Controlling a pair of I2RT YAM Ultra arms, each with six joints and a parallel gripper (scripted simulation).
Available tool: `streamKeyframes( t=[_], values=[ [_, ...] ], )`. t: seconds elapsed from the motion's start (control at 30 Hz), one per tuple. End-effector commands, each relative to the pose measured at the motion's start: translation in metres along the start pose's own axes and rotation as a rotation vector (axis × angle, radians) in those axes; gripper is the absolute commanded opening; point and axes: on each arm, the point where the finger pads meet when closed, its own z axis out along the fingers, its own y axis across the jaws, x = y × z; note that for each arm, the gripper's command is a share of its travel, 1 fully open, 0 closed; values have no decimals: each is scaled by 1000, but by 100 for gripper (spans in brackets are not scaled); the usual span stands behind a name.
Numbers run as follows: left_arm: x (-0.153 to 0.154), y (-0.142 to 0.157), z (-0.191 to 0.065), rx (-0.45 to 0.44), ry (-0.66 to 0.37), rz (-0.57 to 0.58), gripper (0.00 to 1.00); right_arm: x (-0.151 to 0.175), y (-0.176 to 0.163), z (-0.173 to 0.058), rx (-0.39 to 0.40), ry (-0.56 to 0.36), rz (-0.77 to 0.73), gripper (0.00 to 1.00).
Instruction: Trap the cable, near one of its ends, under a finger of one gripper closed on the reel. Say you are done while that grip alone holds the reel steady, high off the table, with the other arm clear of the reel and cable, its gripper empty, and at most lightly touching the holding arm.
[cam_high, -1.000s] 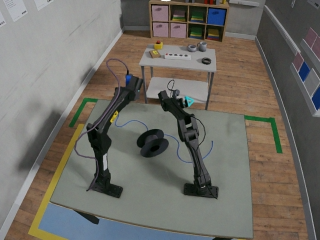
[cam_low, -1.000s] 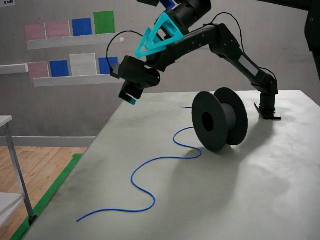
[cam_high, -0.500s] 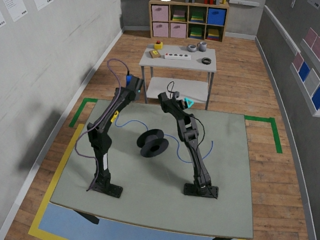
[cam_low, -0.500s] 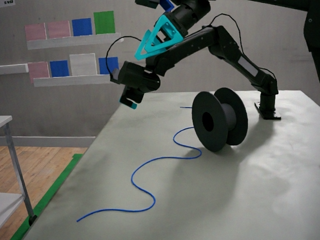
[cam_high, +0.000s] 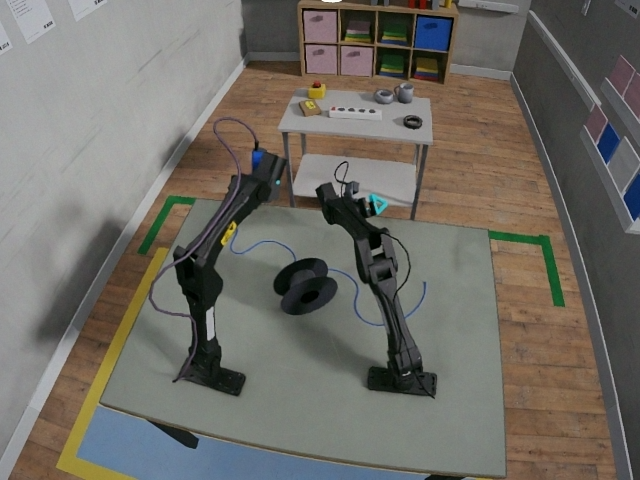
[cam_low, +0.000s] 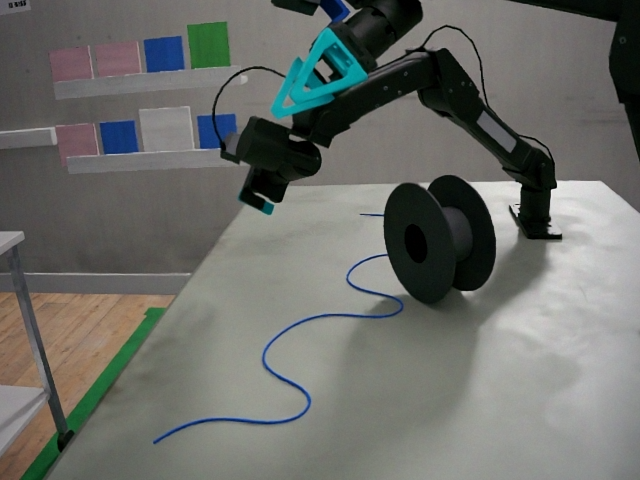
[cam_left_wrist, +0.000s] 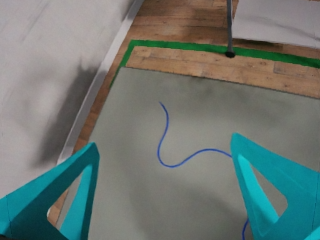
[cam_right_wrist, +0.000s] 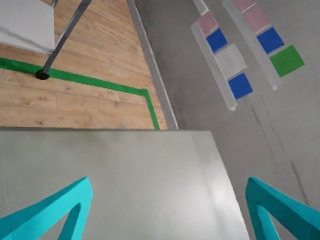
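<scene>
A black reel (cam_high: 305, 286) (cam_low: 439, 237) rests on its rims in the middle of the grey table (cam_high: 310, 387) (cam_low: 516, 387). A thin blue cable (cam_high: 258, 241) (cam_low: 289, 330) (cam_left_wrist: 163, 130) lies loose on the table. It snakes from the far left corner past the reel to the right side. My left gripper (cam_high: 277, 181) (cam_low: 289, 90) (cam_left_wrist: 163, 144) is open and empty, high above the cable's far left end. My right gripper (cam_high: 377, 205) (cam_low: 254, 202) (cam_right_wrist: 167, 186) is open and empty, high over the table's far right part, with nothing under it.
A white side table (cam_high: 356, 126) with small items stands just behind the work table; its leg shows in the exterior view (cam_low: 31, 330) and in the left wrist view (cam_left_wrist: 230, 7). Green tape (cam_high: 550, 268) marks the floor. A shelf unit (cam_high: 377, 38) stands at the back wall.
</scene>
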Motion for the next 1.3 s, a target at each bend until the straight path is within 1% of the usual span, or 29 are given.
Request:
streamKeyframes(
  t=[0.0,0.13,0.3,0.37,0.53,0.7,0.87,0.93,0.97,1.07,1.27],
  values=[
    [-6,10,-14,15,-15,-7,100,-21,-28,-13,-17,-25,62,100],
    [-14,15,-26,46,-35,-23,100,-30,-40,-21,-54,-34,87,100],
    [-29,25,-49,102,-72,-50,100,-45,-64,-37,-125,-52,131,100],
    [-29,25,-49,102,-72,-50,100,-45,-64,-37,-125,-52,131,100],
    [-38,37,-76,169,-106,-64,100,-63,-100,-60,-220,-87,194,100],
    [-46,52,-109,252,-151,-76,100,-77,-144,-90,-337,-135,257,100],
    [-53,71,-148,345,-210,-86,100,-85,-197,-128,-467,-205,324,100],
    [-53,71,-148,345,-210,-86,100,-85,-197,-128,-467,-205,324,100],
    [-51,71,-151,361,-209,-77,100,-85,-206,-135,-494,-219,333,100],
    [-56,89,-183,423,-268,-93,100,-85,-244,-161,-576,-277,377,100],
    [-54,117,-236,535,-360,-91,100,-70,-313,-214,-734,-401,441,100]
  ],
)
